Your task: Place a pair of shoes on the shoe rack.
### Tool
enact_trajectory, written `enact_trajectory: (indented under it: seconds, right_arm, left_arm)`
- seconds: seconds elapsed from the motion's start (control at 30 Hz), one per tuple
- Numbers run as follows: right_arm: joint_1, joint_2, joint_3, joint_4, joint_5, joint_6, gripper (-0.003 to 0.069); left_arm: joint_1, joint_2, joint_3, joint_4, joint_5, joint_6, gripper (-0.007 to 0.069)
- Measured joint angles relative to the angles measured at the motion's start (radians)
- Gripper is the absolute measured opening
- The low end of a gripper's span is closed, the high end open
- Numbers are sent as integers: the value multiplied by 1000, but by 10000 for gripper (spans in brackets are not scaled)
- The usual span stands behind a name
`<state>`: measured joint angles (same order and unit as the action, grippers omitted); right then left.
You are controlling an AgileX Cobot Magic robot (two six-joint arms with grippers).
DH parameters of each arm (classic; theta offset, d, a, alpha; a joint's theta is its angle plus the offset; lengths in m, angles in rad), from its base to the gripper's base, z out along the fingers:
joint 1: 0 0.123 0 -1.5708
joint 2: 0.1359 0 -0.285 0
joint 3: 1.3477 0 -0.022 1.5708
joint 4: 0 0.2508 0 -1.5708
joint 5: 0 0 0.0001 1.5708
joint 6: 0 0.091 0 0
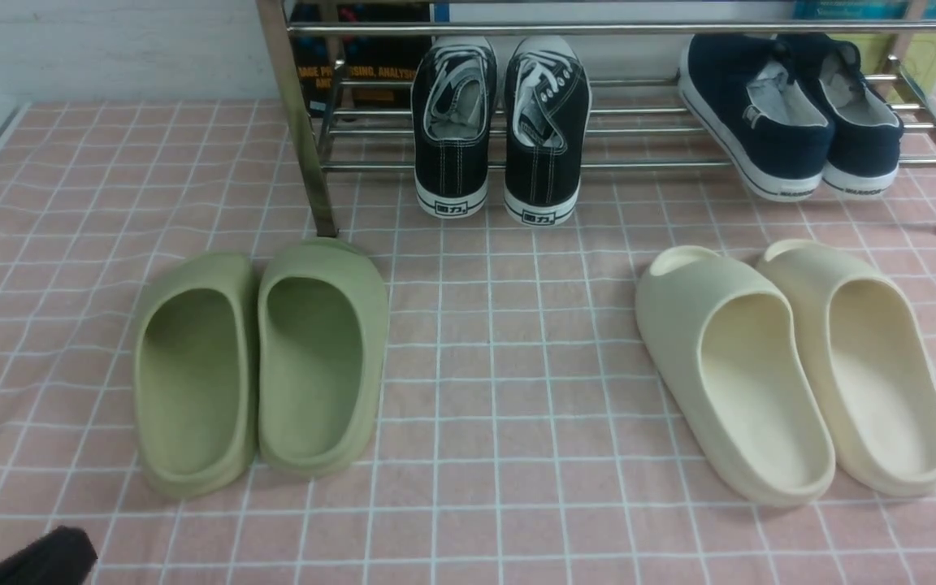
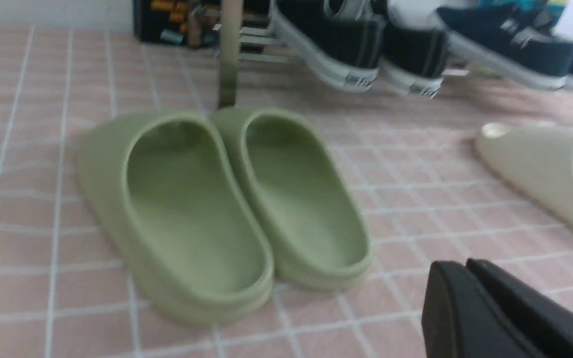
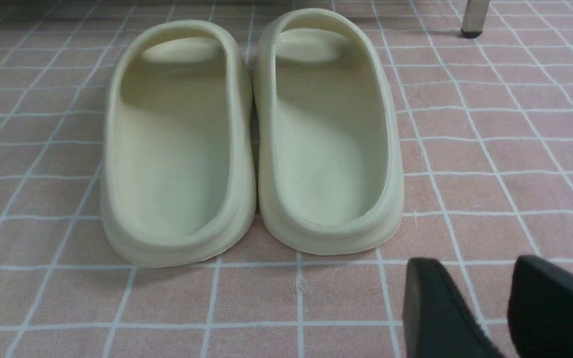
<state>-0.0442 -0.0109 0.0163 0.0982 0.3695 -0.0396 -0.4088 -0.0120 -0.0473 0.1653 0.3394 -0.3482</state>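
The shoe rack (image 1: 517, 166) spans the far side of the pink checked cloth (image 1: 500, 406), and its thin rails slope down toward the robot, which is why everything on it sits tilted with heels low. The pair of shoes (image 1: 499, 130) rests on the lower rails near the middle, side by side, toes pointing away and heels hanging just past the front rail, so the task looks done. The navy slip-ons (image 1: 793, 114) lie further to the right on the same rails (angled rather than square). On the cloth in front, the green slippers (image 1: 261, 366) sit together by the rack's left leg and the cream slippers (image 1: 793, 370) together on the right, the green pair right up against that leg. The left gripper (image 2: 470, 271) hangs near the green slippers with its jaws pressed together on nothing; the right gripper (image 3: 465, 283) hovers just before the cream pair, jaws spread and empty, likely pulled back out of the way.
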Motion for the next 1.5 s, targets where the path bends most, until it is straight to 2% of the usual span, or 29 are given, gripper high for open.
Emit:
enact_trajectory:
  seconds: [0.2, 0.4, 0.43, 0.5, 0.53, 0.57, 0.7, 0.9, 1.13, 1.5]
  right_arm:
    - [0, 0, 0, 1, 0, 0, 240]
    - [0, 0, 0, 1, 0, 0, 240]
    - [0, 0, 0, 1, 0, 0, 240]
    - [0, 0, 0, 1, 0, 0, 240]
    - [0, 0, 0, 1, 0, 0, 240]
    - [0, 0, 0, 1, 0, 0, 240]
    - [0, 0, 0, 1, 0, 0, 240]
    - [0, 0, 0, 1, 0, 0, 240]
    - [0, 0, 0, 1, 0, 0, 240]
    - [0, 0, 0, 1, 0, 0, 240]
  left_arm:
    - [115, 0, 68, 0, 43, 0, 44]
    - [208, 0, 68, -111, 29, 43, 46]
    - [222, 0, 69, -134, 29, 73, 47]
    - [248, 0, 69, -177, 32, 230, 50]
    - [249, 0, 69, -179, 32, 240, 50]
    - [254, 0, 69, -193, 34, 319, 50]
    - [254, 0, 69, -203, 35, 410, 52]
    - [258, 0, 69, -205, 35, 433, 52]
    - [340, 0, 69, -218, 36, 440, 52]
    - [342, 0, 69, -225, 36, 442, 55]
